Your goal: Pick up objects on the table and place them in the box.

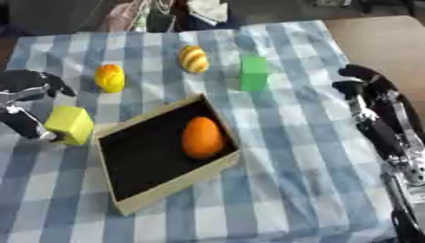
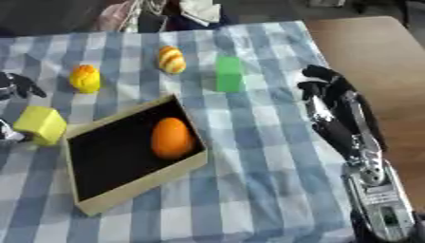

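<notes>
Between the two robot hands, on the blue-and-white checked bench (image 1: 282,156), sits one shallow cardboard box with a dark inside (image 1: 153,156) holding one smooth orange egg-shaped object (image 1: 202,137). The left robot hand (image 1: 29,107) is open around one yellow cube (image 1: 69,125) just left of the box. The right robot hand (image 2: 332,102) rests released, fingers relaxed. Beyond the hands stand one green block (image 1: 254,73), one striped yellow-orange oval (image 1: 193,59) and one yellow-orange rounded fruit (image 1: 109,78).

One box (image 1: 170,187), two blocks (image 1: 254,73), three fruits (image 1: 202,137)

Cut off, hidden and blurred

Left hand (image 2: 12,88) cropped by the frame's left edge; right arm (image 2: 378,199) cut at the bottom edge; block (image 1: 69,124) partly hidden behind the left hand's fingers; clutter (image 1: 170,14) beyond the table too blurred to identify.
</notes>
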Available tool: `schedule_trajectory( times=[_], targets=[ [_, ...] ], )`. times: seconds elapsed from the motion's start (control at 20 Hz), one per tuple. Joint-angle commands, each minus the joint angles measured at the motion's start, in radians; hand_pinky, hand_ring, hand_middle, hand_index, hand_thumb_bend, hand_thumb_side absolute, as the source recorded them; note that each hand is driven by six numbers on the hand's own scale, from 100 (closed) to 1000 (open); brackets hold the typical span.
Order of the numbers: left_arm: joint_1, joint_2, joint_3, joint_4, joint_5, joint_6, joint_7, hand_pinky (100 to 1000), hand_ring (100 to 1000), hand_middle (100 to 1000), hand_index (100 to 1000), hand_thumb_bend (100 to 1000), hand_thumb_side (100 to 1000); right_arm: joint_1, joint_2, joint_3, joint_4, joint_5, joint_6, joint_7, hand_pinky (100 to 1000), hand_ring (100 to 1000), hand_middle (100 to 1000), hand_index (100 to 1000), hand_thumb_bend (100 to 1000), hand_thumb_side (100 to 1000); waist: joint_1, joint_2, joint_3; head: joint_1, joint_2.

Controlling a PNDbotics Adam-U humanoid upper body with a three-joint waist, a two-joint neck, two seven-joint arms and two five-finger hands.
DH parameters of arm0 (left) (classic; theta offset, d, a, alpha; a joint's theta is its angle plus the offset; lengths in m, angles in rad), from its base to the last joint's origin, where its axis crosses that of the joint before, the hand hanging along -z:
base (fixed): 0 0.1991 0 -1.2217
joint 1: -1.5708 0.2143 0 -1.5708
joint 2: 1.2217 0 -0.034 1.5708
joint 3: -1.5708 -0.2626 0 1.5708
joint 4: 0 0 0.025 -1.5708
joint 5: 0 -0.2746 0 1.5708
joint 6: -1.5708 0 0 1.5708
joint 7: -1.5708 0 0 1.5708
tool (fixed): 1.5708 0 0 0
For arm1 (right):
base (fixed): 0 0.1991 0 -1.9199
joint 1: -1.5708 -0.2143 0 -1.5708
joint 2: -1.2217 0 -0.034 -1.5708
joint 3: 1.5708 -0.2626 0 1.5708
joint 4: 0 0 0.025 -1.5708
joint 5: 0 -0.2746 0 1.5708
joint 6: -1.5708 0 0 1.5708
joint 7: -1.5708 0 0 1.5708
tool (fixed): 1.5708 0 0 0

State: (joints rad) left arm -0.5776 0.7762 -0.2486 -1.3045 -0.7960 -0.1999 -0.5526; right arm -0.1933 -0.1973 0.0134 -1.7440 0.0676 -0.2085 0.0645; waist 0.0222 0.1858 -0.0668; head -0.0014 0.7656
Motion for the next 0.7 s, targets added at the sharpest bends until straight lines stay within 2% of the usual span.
schedule_trajectory(
  times=[0.05, 0.2, 0.4, 0.5, 0.65, 0.7],
  targets=[
    [-0.019, 0.011, 0.005, 0.014, -0.007, -0.004, 0.005, 782, 770, 799, 878, 538, 300, -0.008, -0.007, -0.001, -0.010, -0.007, -0.003, 0.005, 843, 747, 780, 838, 100, 530, -0.009, -0.024, -0.002, 0.004, 0.004],
    [-0.019, 0.005, 0.001, 0.031, 0.000, -0.015, -0.023, 777, 761, 789, 871, 524, 303, -0.008, -0.006, 0.000, -0.010, -0.007, -0.003, 0.007, 843, 747, 780, 836, 100, 530, -0.009, -0.024, -0.003, 0.004, 0.004],
    [-0.018, 0.003, 0.005, 0.031, 0.013, -0.020, -0.034, 746, 663, 678, 784, 457, 233, -0.008, -0.006, -0.001, -0.010, -0.008, -0.003, 0.008, 843, 747, 779, 834, 100, 531, -0.009, -0.023, -0.004, 0.004, 0.004],
    [-0.017, 0.006, 0.009, 0.021, 0.015, -0.016, -0.013, 720, 586, 591, 717, 384, 184, -0.007, -0.006, -0.001, -0.009, -0.008, -0.003, 0.009, 843, 746, 779, 833, 100, 531, -0.008, -0.023, -0.004, 0.005, 0.004],
    [-0.010, 0.014, 0.018, -0.008, 0.029, -0.009, 0.039, 699, 507, 516, 657, 345, 157, -0.008, -0.005, -0.002, -0.010, -0.008, -0.003, 0.008, 843, 746, 778, 833, 100, 531, -0.008, -0.023, -0.003, 0.004, 0.004],
    [-0.005, 0.019, 0.020, -0.025, 0.039, -0.007, 0.049, 699, 505, 514, 656, 344, 158, -0.008, -0.005, -0.002, -0.009, -0.008, -0.003, 0.008, 843, 746, 778, 833, 100, 531, -0.008, -0.023, -0.003, 0.003, 0.004]
  ],
)
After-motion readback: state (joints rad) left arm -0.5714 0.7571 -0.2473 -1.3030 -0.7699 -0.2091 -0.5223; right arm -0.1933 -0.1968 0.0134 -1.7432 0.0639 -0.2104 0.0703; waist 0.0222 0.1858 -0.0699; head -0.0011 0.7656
